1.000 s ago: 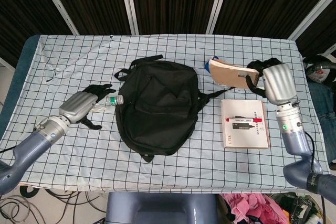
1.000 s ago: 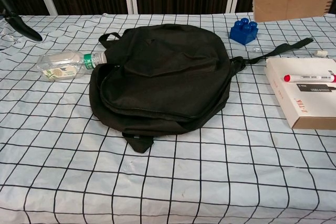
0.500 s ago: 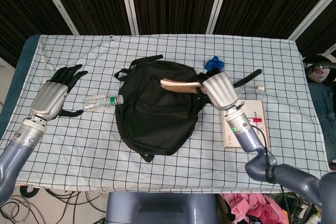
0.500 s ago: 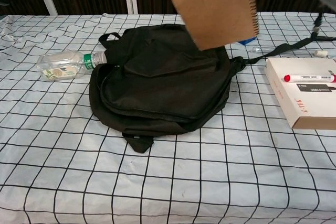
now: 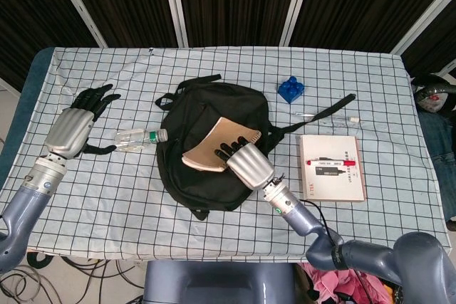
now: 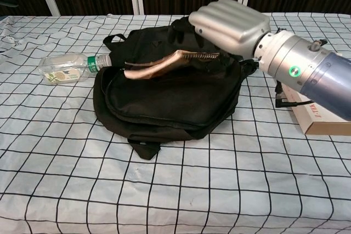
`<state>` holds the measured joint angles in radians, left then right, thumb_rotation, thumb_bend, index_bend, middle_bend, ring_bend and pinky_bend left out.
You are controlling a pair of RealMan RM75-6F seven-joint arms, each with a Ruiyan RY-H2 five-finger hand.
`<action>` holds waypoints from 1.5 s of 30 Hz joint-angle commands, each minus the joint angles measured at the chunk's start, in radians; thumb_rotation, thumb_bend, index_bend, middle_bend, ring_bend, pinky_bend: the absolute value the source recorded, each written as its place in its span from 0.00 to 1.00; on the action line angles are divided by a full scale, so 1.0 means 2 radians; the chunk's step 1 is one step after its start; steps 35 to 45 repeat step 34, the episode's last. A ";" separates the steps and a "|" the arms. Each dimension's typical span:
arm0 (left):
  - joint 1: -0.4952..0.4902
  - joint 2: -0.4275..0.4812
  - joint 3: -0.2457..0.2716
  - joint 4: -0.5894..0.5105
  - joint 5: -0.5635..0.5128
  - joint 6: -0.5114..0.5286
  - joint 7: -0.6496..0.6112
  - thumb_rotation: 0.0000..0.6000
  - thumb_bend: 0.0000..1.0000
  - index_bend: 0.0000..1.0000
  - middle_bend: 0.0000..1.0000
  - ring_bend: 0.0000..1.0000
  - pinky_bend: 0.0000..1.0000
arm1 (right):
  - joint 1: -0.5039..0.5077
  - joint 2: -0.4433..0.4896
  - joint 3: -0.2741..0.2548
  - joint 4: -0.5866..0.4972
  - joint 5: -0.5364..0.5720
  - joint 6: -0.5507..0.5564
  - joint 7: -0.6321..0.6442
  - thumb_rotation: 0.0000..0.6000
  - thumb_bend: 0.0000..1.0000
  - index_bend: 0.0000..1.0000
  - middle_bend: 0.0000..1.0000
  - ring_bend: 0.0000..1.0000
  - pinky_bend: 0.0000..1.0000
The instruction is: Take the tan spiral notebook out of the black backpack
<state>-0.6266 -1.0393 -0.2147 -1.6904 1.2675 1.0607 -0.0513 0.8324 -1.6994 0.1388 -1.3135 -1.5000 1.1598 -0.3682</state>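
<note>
The right hand (image 5: pixel 246 162) is releasing the tan spiral-bound paper notebook (image 5: pixel 217 144) just above the black fabric backpack (image 5: pixel 214 176) under it (the left hand (image 5: pixel 71 129) is lying open, well apart); a loose grip could be letting it slide.

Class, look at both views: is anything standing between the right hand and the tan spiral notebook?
No. The right hand is already releasing the tan spiral notebook over the black backpack; nothing visible lies between them. The left hand rests apart, beside the plastic bottle.
</note>
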 commanded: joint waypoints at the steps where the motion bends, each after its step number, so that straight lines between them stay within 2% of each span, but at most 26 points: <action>1: -0.001 -0.005 -0.001 0.008 0.000 0.002 0.006 1.00 0.02 0.13 0.01 0.00 0.00 | -0.018 0.031 -0.015 -0.075 0.034 -0.028 -0.059 1.00 0.21 0.00 0.00 0.18 0.25; 7: 0.006 -0.002 0.002 0.009 0.006 0.014 0.015 1.00 0.02 0.13 0.01 0.00 0.00 | -0.046 0.090 -0.010 -0.127 0.057 -0.006 -0.086 1.00 0.20 0.00 0.00 0.17 0.21; 8: 0.023 0.008 0.015 0.000 0.018 0.033 0.028 1.00 0.02 0.13 0.01 0.00 0.00 | -0.079 0.133 -0.004 -0.127 0.083 0.024 -0.072 1.00 0.20 0.00 0.00 0.17 0.20; 13: 0.081 0.011 0.050 -0.016 0.057 0.111 0.068 1.00 0.02 0.13 0.01 0.00 0.00 | -0.145 0.235 -0.019 -0.128 0.096 0.062 -0.001 1.00 0.20 0.00 0.00 0.17 0.18; 16: 0.106 0.005 0.066 -0.010 0.082 0.143 0.059 1.00 0.02 0.14 0.01 0.00 0.00 | -0.176 0.278 -0.031 -0.125 0.100 0.069 0.037 1.00 0.20 0.00 0.00 0.17 0.17; 20: 0.144 -0.004 0.087 0.006 0.098 0.178 0.045 1.00 0.02 0.14 0.01 0.00 0.00 | -0.236 0.308 -0.046 -0.115 0.092 0.125 0.091 1.00 0.20 0.00 0.00 0.17 0.17; 26: 0.184 -0.010 0.111 0.009 0.100 0.201 0.051 1.00 0.02 0.14 0.01 0.00 0.00 | -0.316 0.306 -0.076 -0.100 0.054 0.215 0.137 1.00 0.20 0.00 0.00 0.17 0.17; 32: 0.220 -0.036 0.127 0.032 0.111 0.228 0.023 1.00 0.02 0.14 0.01 0.00 0.00 | -0.379 0.253 -0.108 -0.054 -0.006 0.290 0.135 1.00 0.20 0.00 0.00 0.17 0.17; 34: 0.226 -0.040 0.130 0.038 0.116 0.232 0.016 1.00 0.02 0.14 0.01 0.00 0.00 | -0.387 0.239 -0.110 -0.039 -0.012 0.297 0.131 1.00 0.20 0.00 0.00 0.17 0.17; 45: 0.226 -0.040 0.130 0.038 0.116 0.232 0.016 1.00 0.02 0.14 0.01 0.00 0.00 | -0.387 0.239 -0.110 -0.039 -0.012 0.297 0.131 1.00 0.20 0.00 0.00 0.17 0.17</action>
